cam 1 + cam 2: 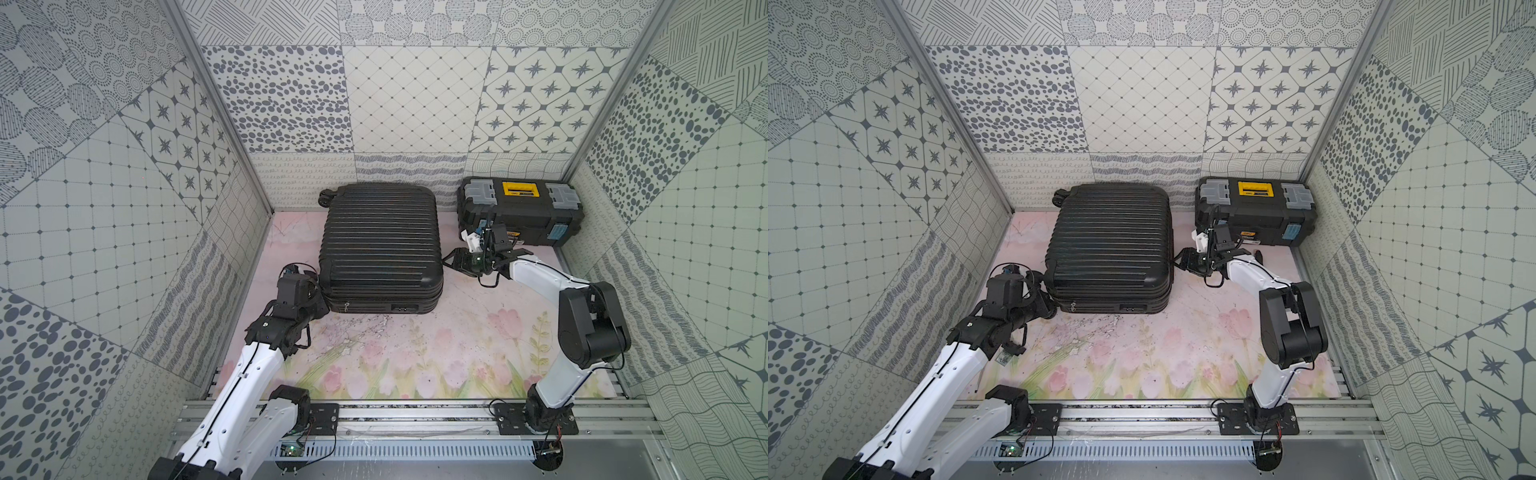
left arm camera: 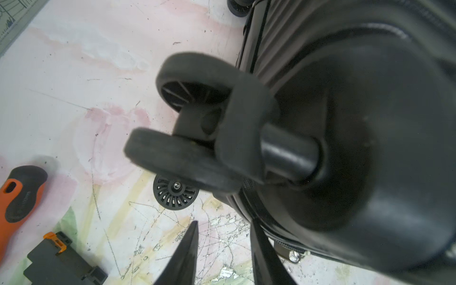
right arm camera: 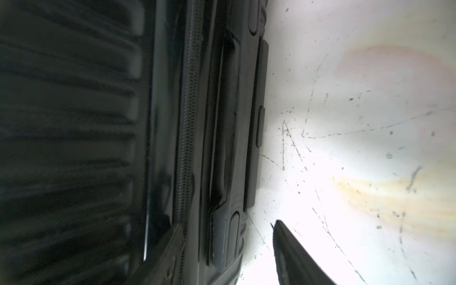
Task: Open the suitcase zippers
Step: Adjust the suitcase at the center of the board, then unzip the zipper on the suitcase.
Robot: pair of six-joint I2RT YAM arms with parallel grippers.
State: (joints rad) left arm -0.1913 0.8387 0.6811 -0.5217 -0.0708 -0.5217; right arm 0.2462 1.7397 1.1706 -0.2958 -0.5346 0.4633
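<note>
Left gripper [image 2: 224, 223] is hovering released beside suitcase [image 1: 380, 245] wheel [image 2: 172, 158]; right gripper [image 1: 449, 258] is hovering released alongside zippers [image 3: 186, 123].

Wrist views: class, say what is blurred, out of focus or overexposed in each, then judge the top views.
Left wrist view: the near spinner wheel is out of focus, the scratched mat behind sharper; right wrist view: the suitcase ribs are dark and smeared, the mat glares white; both top views: even light, sharp, soft shadows.
</note>
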